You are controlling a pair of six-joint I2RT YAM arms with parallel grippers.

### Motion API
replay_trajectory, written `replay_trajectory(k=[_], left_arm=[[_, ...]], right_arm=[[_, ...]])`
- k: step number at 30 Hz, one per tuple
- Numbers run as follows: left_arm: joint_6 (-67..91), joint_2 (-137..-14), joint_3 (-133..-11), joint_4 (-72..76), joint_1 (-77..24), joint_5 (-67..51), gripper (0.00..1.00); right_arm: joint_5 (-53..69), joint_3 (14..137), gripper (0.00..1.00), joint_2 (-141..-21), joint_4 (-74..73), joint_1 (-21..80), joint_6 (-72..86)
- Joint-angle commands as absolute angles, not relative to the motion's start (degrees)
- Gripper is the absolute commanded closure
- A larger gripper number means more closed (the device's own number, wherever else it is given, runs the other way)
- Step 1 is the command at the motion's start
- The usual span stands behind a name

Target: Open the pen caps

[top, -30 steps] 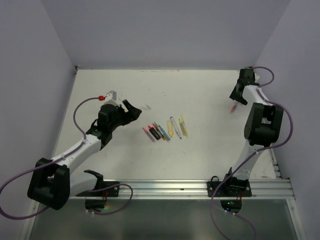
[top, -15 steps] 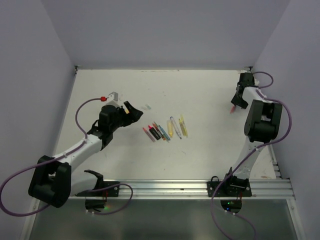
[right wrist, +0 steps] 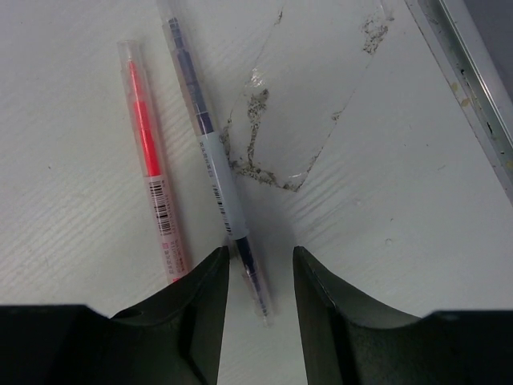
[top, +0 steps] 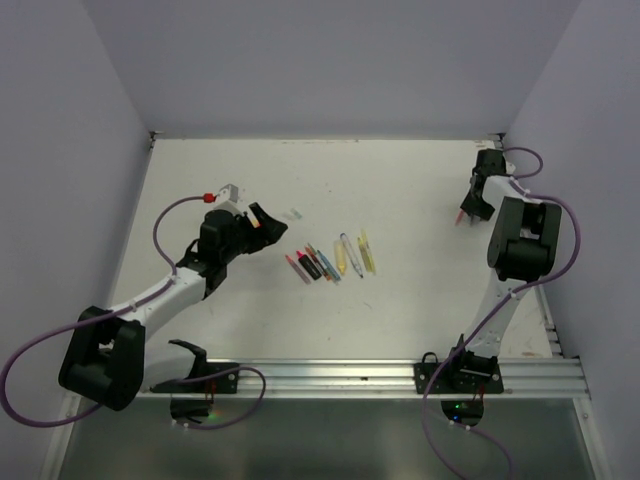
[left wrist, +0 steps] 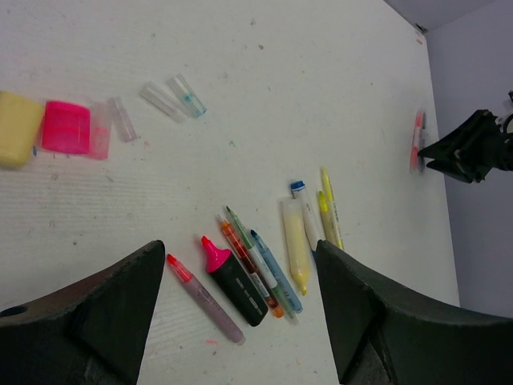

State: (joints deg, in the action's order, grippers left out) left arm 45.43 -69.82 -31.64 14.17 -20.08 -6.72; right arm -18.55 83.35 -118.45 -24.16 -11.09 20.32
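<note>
My left gripper (left wrist: 240, 257) is open wide and hovers over a row of pens (top: 330, 262). In that row lie a black highlighter with a bare pink tip (left wrist: 232, 281), a slim pink pen (left wrist: 204, 298) and a yellow highlighter (left wrist: 295, 245). Loose pen caps lie apart to the left: a yellow one (left wrist: 18, 128), a pink one (left wrist: 68, 128) and clear ones (left wrist: 160, 100). At the far right, my right gripper (right wrist: 260, 261) is low over the table, its jaws part open. The capped end of a dark blue pen (right wrist: 212, 160) lies between them, close to the left finger. A red pen (right wrist: 152, 160) lies beside it.
A metal rail (right wrist: 473, 72) runs along the table's right edge near the right gripper. A scuffed, torn patch (right wrist: 280, 136) marks the table surface by the blue pen. The purple side walls (top: 600, 200) stand close to the right arm.
My right gripper has moved down over the two pens at the right edge and its jaws have narrowed. The left arm has drifted slightly right, still open.
</note>
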Motion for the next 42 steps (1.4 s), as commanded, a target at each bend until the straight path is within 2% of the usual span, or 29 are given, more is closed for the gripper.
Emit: replay_trajectory(k=[1,3,7,13,16,18,19,21,25,36,41,42], left_arm=[[45.3,-69.9,-32.3,17.3,-20.4,-7.0,0.22],[45.3,-69.9,-32.3,17.1,-20.4,-7.0,0.22],[45.1,-69.7,-32.5,17.1,-20.5,-6.9,0.22],[44.6,-69.4,-32.5,17.0,-20.5,-7.2,0.22],[44.5,-69.4,-32.6,16.9,-20.5,-7.6,0.22],[44.6,-69.3,-32.5,16.9,-20.5,-7.8,0.22],[44.5,-69.3,-32.4,16.9,-20.5,-7.9,0.22],[44.4,-69.3,-32.3,17.0,-20.4,-8.0,0.22],[44.5,-69.3,-32.0,17.5,-20.5,-8.9,0.22],[44.5,-69.4,-32.9,16.4,-21.6,-9.6,0.24],[41.8,-70.7,-36.5,14.1,-21.9,-11.4,0.24],[41.2,-71.3,-38.7,13.8,-21.9,-12.2,0.24]], right_arm=[[-19.6,83.0,0.59,-119.3,-23.4,-11.1,20.3],[-19.5,83.1,0.61,-119.4,-23.9,-11.0,20.2],[-19.4,82.1,0.73,-119.2,-24.6,-11.1,19.6],[-20.0,79.3,0.75,-118.0,-24.2,-11.0,18.2],[-20.2,78.5,0.88,-117.6,-25.1,-11.1,18.4],[-21.0,77.8,0.9,-117.2,-25.1,-11.1,18.7],[-21.1,77.0,0.95,-117.0,-25.2,-11.0,18.7],[-21.5,76.3,1.0,-116.2,-25.1,-11.1,19.1],[-22.8,73.2,1.0,-114.4,-24.4,-11.0,20.0],[-27.0,64.9,1.0,-97.8,-21.1,-10.3,24.3],[-27.4,66.9,1.0,-92.1,-25.9,-2.8,22.5],[-26.7,67.7,1.0,-91.6,-27.0,2.0,22.1]])
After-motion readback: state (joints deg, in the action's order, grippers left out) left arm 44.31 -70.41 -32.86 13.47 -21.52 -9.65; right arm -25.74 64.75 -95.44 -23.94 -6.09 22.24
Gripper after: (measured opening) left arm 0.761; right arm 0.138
